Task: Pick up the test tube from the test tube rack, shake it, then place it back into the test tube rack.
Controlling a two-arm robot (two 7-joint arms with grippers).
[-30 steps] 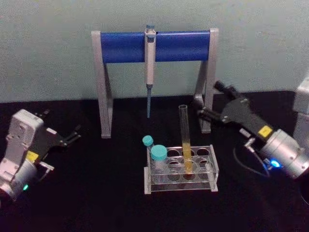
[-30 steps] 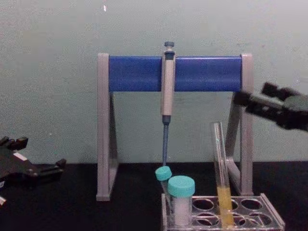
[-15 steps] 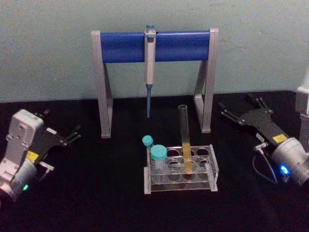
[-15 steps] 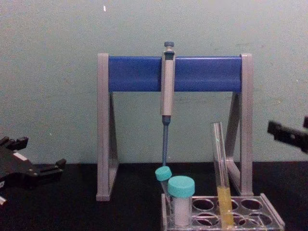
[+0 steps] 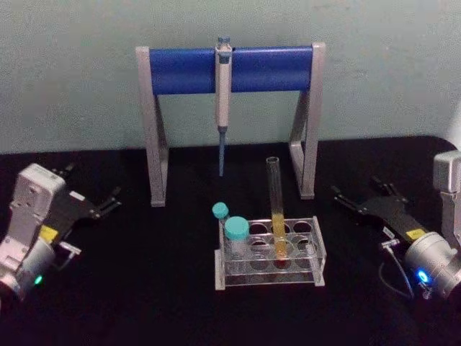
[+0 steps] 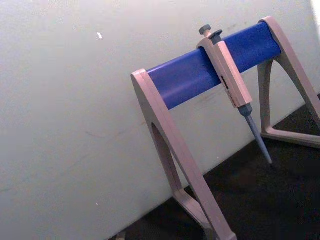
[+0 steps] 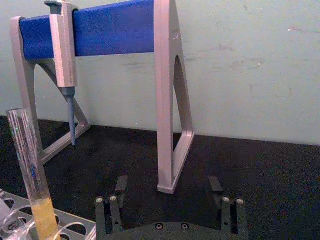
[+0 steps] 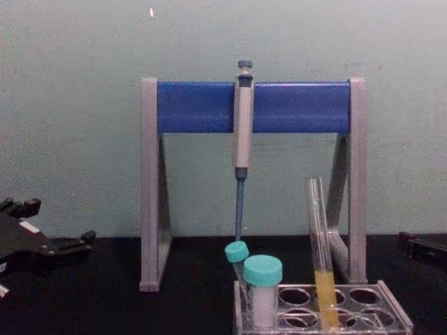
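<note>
Glass test tube [image 5: 275, 205] stands in the test tube rack [image 5: 268, 252] at lower centre of the head view, seated in a hole of the rack's front row. It leans slightly, with yellow-orange liquid in its lower part. Two teal-capped tubes [image 5: 232, 232] occupy the rack's left end. Behind, the pipette [image 5: 223, 97] hangs from the blue-barred stand [image 5: 230, 70] in the upper centre.

Right gripper [image 5: 360, 204] sits low at the right edge of the head view, over the black table [image 5: 144, 288], well apart from the tube. The right wrist view shows its fingers [image 7: 116, 192] spread wide, holding nothing, with the tube at the lower left of that frame. Left gripper [image 5: 101, 204] rests parked at the left edge, fingers parted and unloaded.

Step in hand: judged either pre-grasp or task end; the tube is in the rack and nothing is gripping it. If the pick is pending, the next move calls for the right gripper to rise to the bare glass above the liquid, approach from the rack's right side, and close gently without knocking the capped tubes.

Change from earlier frames: the right gripper was high beside the stand's right leg, near the tube's mouth. It has since drawn back towards the right edge and dropped to table level. Tube, rack and left arm are unchanged.
</note>
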